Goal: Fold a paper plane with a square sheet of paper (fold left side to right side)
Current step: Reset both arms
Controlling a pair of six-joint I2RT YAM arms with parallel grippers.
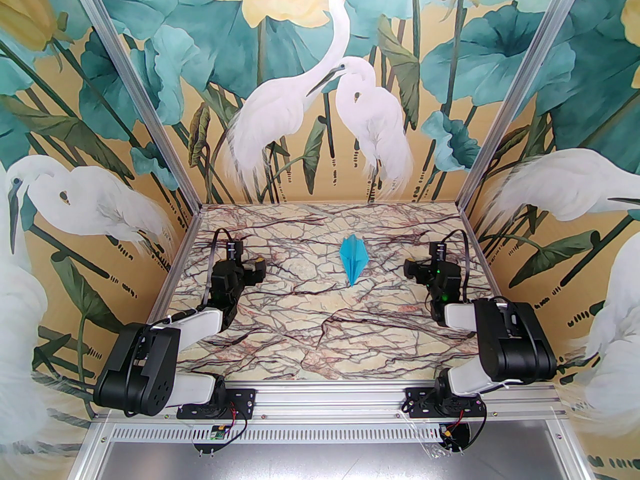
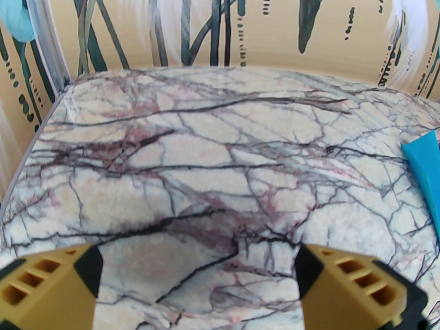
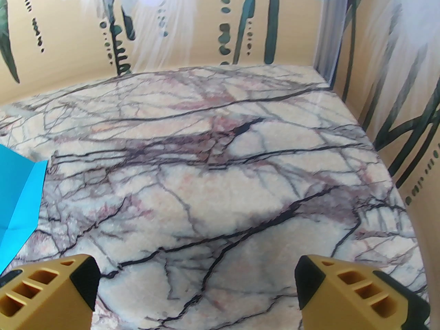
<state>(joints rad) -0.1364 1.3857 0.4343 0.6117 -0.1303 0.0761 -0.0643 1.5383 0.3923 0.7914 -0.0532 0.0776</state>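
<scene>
Well apart, paper plane (image 1: 353,259), right end effector (image 3: 197,273)

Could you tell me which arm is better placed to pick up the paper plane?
Probably the right: the paper plane lies nearer the right gripper than the left gripper, and both stand open and empty.

The paper plane (image 1: 353,263) is turquoise-blue, the table (image 1: 300,328) cream with dark veins.

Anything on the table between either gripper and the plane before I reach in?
Nothing visible stands in the way. The paper plane lies on the table between the open left gripper and the open right gripper, with bare marble on each side of it up to the fingers.
</scene>
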